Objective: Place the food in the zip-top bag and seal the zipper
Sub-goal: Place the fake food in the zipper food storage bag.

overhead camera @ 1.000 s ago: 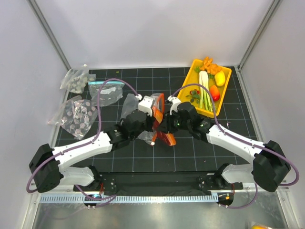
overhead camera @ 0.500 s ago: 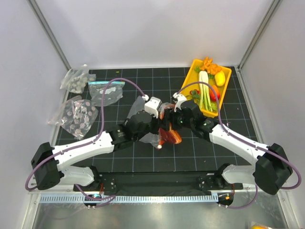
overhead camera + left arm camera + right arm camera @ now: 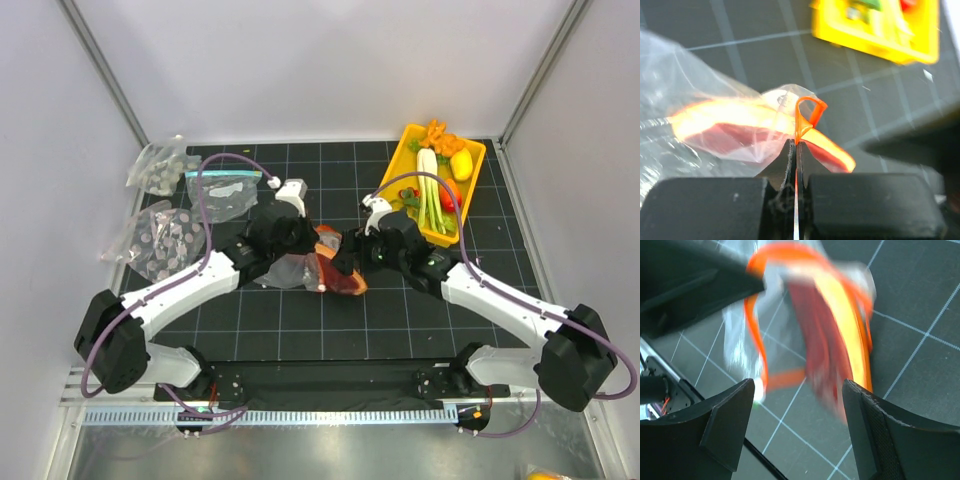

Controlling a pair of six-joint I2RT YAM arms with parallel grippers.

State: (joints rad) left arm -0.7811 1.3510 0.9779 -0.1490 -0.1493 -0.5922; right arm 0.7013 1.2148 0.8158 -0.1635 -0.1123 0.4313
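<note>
The zip-top bag [image 3: 290,270], a dark-red band by its mouth, lies left of the yellow tray [image 3: 400,165]; the left hand [image 3: 796,150] pinches the zipper [image 3: 807,112], probably anchoring it for sealing; the right hand [image 3: 797,390] gapes wide beside the bag, holding nothing.

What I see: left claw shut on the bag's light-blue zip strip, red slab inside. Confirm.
Wrong colour: the left wrist view shows the left claw shut on an orange-red zip strip, not light-blue. The red slab inside is wrong too: it is the bag's own tinted band.
</note>
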